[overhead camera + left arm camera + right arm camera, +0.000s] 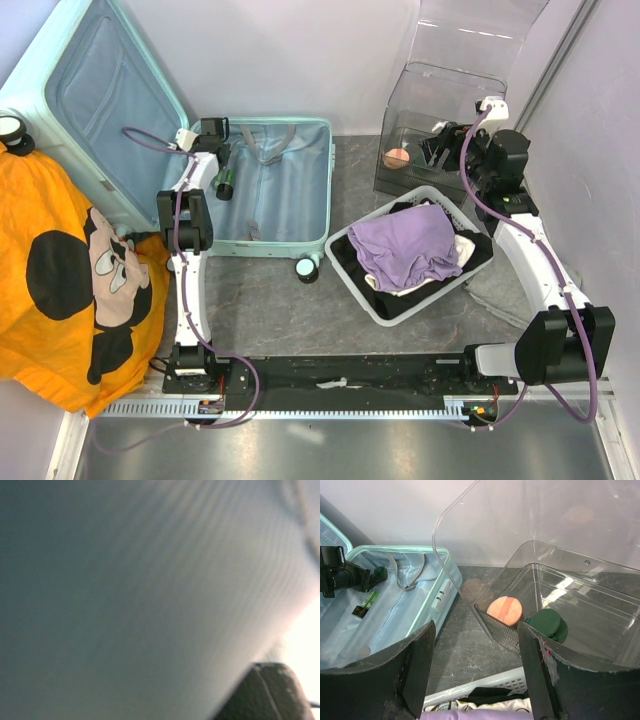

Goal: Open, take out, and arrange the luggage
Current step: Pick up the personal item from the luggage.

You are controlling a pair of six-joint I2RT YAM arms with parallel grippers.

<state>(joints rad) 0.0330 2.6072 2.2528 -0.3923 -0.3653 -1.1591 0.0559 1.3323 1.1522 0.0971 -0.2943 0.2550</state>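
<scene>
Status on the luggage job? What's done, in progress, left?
Done: the luggage lies open, lid propped up; clothes fill the basket, and an orange disc and green discs sit in the clear box. In hand: left gripper is shut low over the lining; whether it grips anything is unclear. The right gripper hangs open by the box. Left: a small label-like item on the lining.

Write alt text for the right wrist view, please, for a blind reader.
The right claw, open, frames a clear box, lid raised, holding a peach disc and dark green discs. The open mint luggage lies to the left.
</scene>
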